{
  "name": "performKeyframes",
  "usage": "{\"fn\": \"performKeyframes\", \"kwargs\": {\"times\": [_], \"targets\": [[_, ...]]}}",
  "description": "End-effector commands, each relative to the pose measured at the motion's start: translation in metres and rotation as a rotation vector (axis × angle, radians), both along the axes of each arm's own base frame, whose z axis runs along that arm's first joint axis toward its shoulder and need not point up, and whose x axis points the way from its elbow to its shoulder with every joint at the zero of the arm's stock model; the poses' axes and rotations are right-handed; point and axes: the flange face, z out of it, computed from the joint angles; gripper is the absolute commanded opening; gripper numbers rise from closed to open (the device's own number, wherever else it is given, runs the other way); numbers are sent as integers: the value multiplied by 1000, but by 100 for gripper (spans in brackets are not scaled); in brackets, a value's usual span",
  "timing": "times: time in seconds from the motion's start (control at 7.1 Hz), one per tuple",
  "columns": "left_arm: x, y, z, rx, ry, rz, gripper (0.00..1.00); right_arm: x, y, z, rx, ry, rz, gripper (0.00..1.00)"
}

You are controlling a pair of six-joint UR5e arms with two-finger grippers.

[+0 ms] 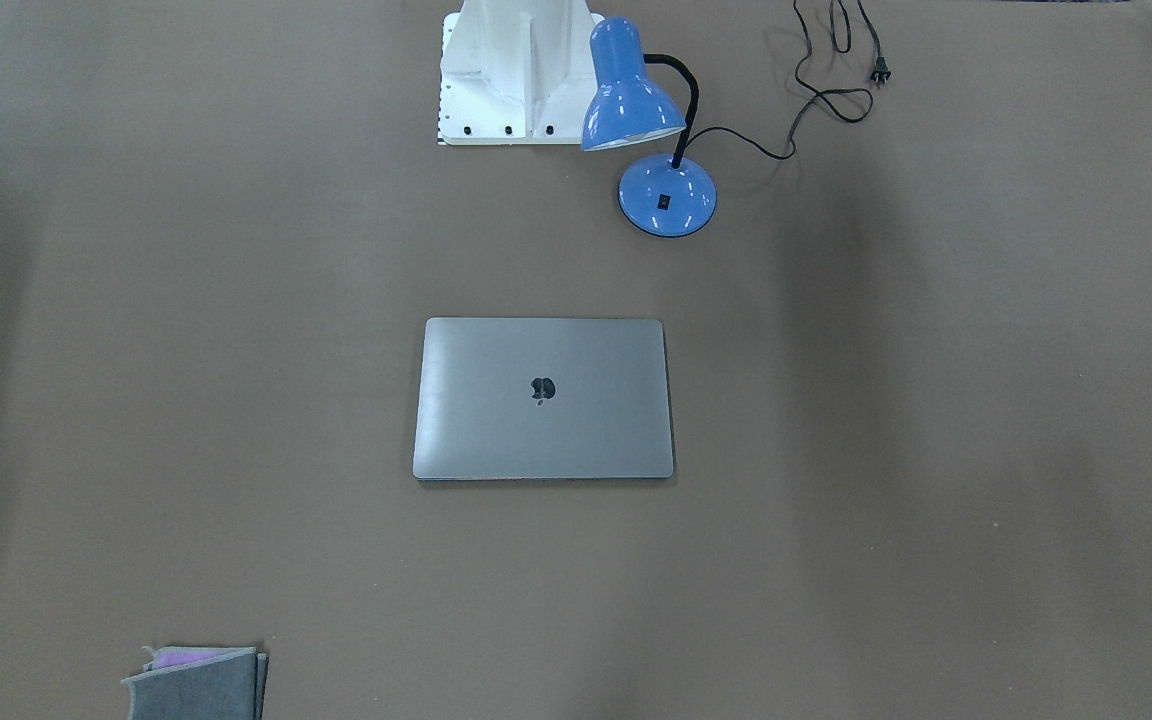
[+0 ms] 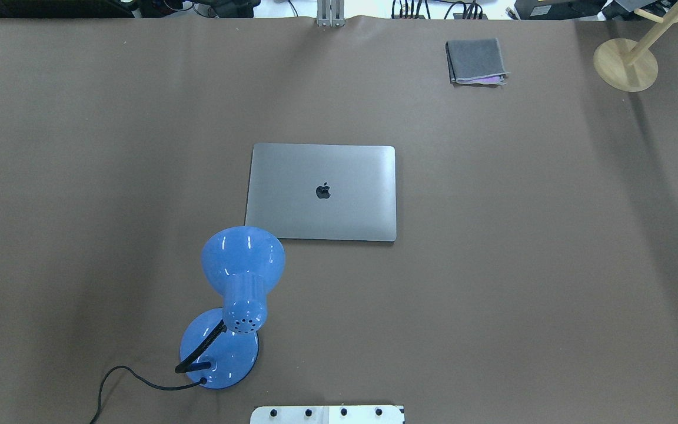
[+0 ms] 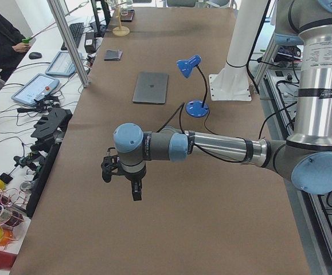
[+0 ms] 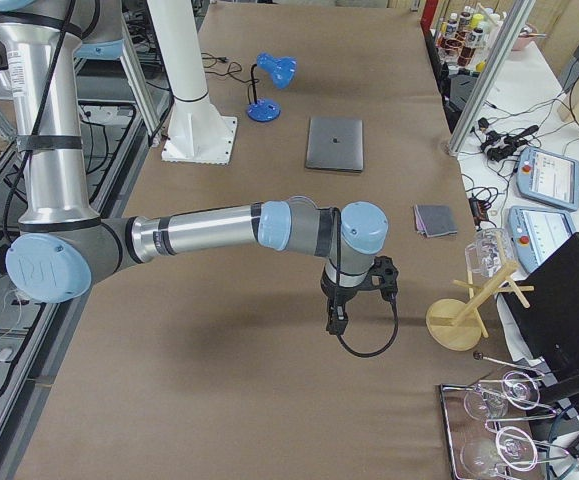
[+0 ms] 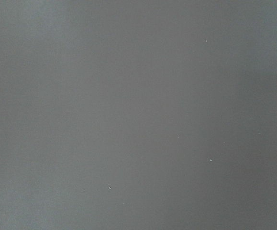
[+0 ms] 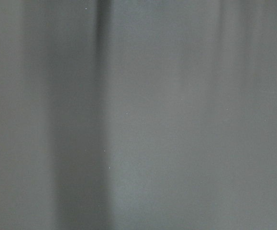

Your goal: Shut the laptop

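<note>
The laptop (image 1: 543,398) lies shut and flat in the middle of the brown table, lid up with the dark apple logo showing; it also shows in the overhead view (image 2: 322,192), the left side view (image 3: 151,87) and the right side view (image 4: 335,143). My left gripper (image 3: 121,175) shows only in the left side view, hanging over the table far from the laptop. My right gripper (image 4: 354,295) shows only in the right side view, also far from the laptop. I cannot tell whether either is open or shut. Both wrist views show only bare table.
A blue desk lamp (image 2: 236,294) with a black cord stands between the laptop and the robot base (image 1: 516,70). A folded grey cloth (image 2: 475,61) lies at the far edge. A wooden stand (image 2: 627,62) stands at the far right corner.
</note>
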Motion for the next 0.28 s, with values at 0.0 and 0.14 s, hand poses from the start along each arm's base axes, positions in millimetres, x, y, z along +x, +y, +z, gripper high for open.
{"fn": "performKeyframes", "kwargs": {"times": [0.0,0.14], "targets": [[0,-1,2,-6,2,-1,98,0,0,-1,0,-2,2,100],[0,0,4,-7,0,1,98,0,-1,-1,1,-4,2,100]]}}
